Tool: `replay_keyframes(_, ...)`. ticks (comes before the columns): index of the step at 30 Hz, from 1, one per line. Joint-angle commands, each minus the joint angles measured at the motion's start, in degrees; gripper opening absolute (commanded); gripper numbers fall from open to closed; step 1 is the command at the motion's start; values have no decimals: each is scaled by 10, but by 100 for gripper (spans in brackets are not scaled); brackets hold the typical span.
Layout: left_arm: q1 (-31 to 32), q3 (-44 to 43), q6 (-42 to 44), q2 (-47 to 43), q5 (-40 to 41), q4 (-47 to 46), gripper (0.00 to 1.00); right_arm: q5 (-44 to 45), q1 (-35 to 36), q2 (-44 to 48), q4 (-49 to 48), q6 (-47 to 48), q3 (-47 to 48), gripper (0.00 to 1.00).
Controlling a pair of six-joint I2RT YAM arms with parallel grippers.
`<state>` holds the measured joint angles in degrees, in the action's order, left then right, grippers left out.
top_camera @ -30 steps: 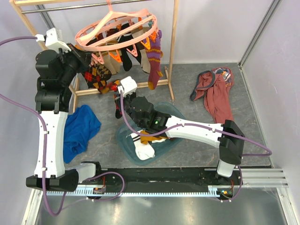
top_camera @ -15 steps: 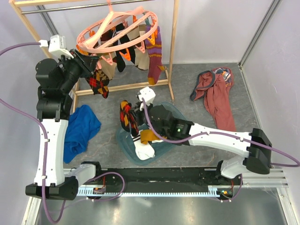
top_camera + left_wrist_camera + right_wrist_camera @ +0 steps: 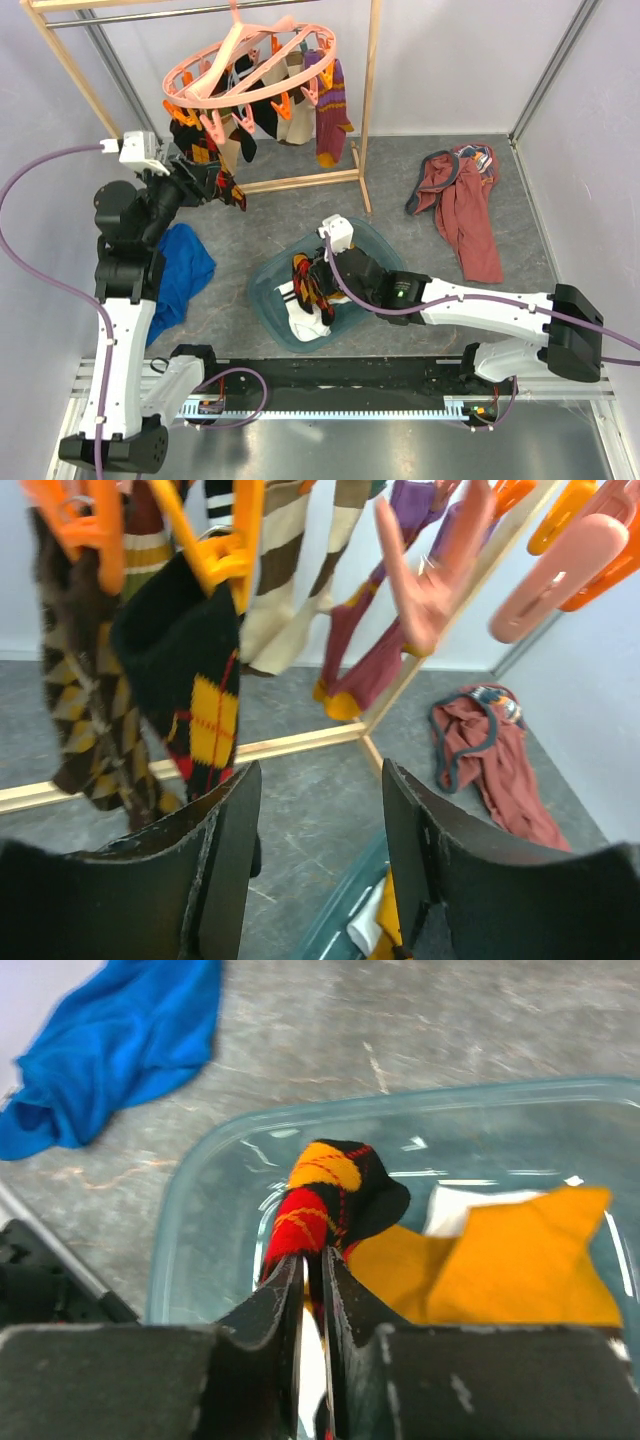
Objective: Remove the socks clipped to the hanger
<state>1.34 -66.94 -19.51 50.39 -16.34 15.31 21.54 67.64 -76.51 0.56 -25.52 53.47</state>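
Observation:
The salmon-pink ring hanger (image 3: 250,68) hangs from the rack rail with several socks clipped under it, among them a purple striped sock (image 3: 330,110). My left gripper (image 3: 222,183) sits low at the hanger's left side, open (image 3: 320,780) and empty. Just beyond its fingers a black-red-yellow argyle sock (image 3: 195,695) hangs from an orange clip (image 3: 225,555). My right gripper (image 3: 312,278) hovers over the teal bin (image 3: 262,290), shut (image 3: 315,1260) on another argyle sock (image 3: 330,1195) that dangles into the bin. A mustard sock (image 3: 500,1260) and a white sock (image 3: 308,322) lie in the bin.
A blue cloth (image 3: 180,265) lies on the floor left of the bin, near my left arm. A maroon garment (image 3: 465,200) is heaped at the right. The wooden rack's upright (image 3: 370,100) and bottom bar (image 3: 300,181) stand behind the bin.
The right gripper carried an argyle sock down to the bin. The left gripper opened and drew back down and slightly right; the hanger swung.

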Motion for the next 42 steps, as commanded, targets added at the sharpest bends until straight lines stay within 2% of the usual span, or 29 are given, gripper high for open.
replay_keyframes(1, -2, 37, 47, -41, 96, -54, 59, 73, -6, 20, 59, -21, -6, 25)
replay_keyframes(2, -2, 43, 50, -44, 129, -54, 59, 84, -7, 20, 66, -23, -6, 30)
replay_keyframes(3, -2, 51, 53, -48, 147, -54, 59, 94, -8, 22, 75, -27, -5, 42)
replay_keyframes(5, -2, 63, 67, -48, 197, -57, 60, 115, -8, 26, 98, -30, -2, 52)
replay_keyframes(6, -2, 66, 77, -43, 208, -66, 61, 119, -8, 33, 103, -30, -1, 61)
replay_keyframes(8, -2, 78, 90, -35, 210, -84, 62, 120, -8, 41, 114, -29, 1, 69)
replay_keyframes(9, -2, 81, 102, -30, 206, -93, 63, 120, -8, 53, 115, -30, 1, 78)
replay_keyframes(11, -2, 78, 114, 1, 203, -107, 64, 119, -8, 65, 116, -30, 1, 89)
replay_keyframes(14, -2, 69, 146, 54, 220, -128, 64, 109, -8, 88, 116, -32, 1, 96)
replay_keyframes(20, -5, 48, 183, 109, 201, -167, 60, 83, -8, 116, 112, -31, 1, 98)
replay_keyframes(22, -5, 44, 178, 107, 181, -164, 41, 78, -7, 125, 109, -30, 1, 98)
replay_keyframes(24, -5, 46, 164, 95, 165, -164, 17, 76, -8, 128, 105, -30, 0, 98)
replay_keyframes(25, -5, 46, 156, 91, 134, -162, 13, 76, -8, 129, 103, -29, 0, 98)
replay_keyframes(27, -5, 45, 133, 78, 121, -157, 7, 79, -8, 128, 100, -31, 0, 98)
replay_keyframes(31, -5, 47, 104, 55, 75, -122, 2, 80, -8, 124, 88, -23, 4, 98)
replay_keyframes(38, -5, 71, 29, 7, -38, -121, 2, 70, -8, 89, -1, 46, 27, 97)
replay_keyframes(42, -4, 66, 6, -4, -79, -106, 2, 36, -8, 66, -123, 107, 39, 96)
